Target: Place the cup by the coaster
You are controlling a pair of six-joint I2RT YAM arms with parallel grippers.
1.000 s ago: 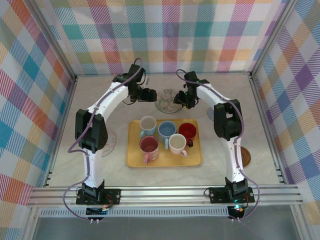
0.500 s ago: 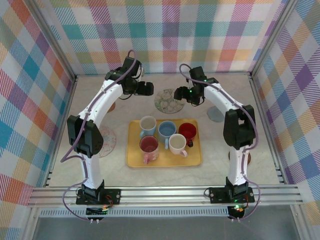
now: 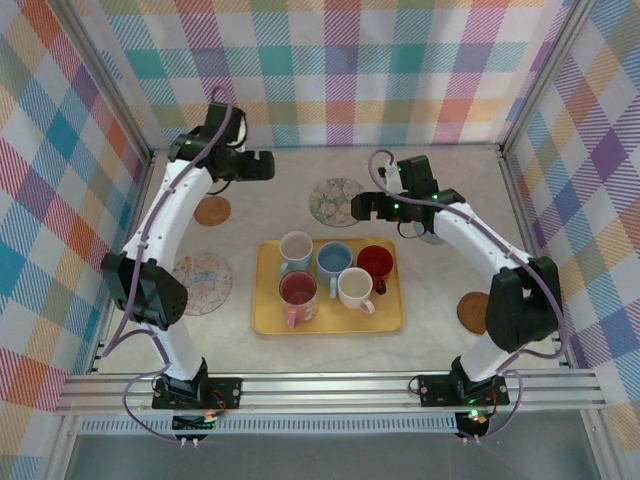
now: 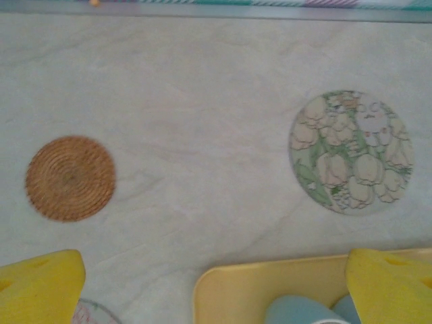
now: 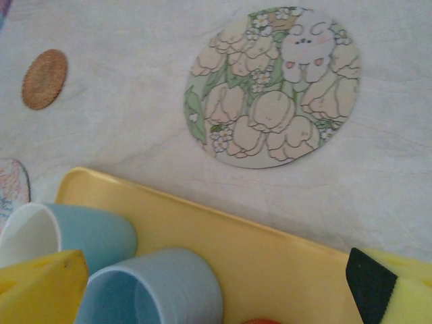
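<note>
Five cups are seen standing close together on the yellow tray [image 3: 268,318], none of them lifted: a light-blue cup [image 3: 296,250] with a white inside, a blue cup [image 3: 333,260], a red cup [image 3: 375,262], a dark pink cup [image 3: 299,291] and a pale pink cup [image 3: 355,288], all smooth, glossy and round-walled. Which of them is meant cannot be told. The floral coaster [image 3: 337,201], a thin flat disc printed with tulips, lies just beyond the tray's far edge. A brown woven coaster [image 3: 212,211], ringed like coiled cord, lies well to its left. A second ago both grippers were held close together at the floral coaster; since then the arms have been swung apart. The left gripper [image 3: 262,166] has been carried toward the back left corner, and the right gripper [image 3: 358,208] has been drawn to the right, beside the floral coaster and above the tray's far edge. Both sets of jaws are spread wide with nothing held between them: the yellow foam pads [image 4: 388,283] of the left and those of the right [image 5: 40,290] sit at the edges of their wrist views. It is judged that the coaster has been left uncovered, that a cup has yet to be grasped, and that the placing has not begun. The table [image 3: 440,170] is pale, matte and faintly marbled.
</note>
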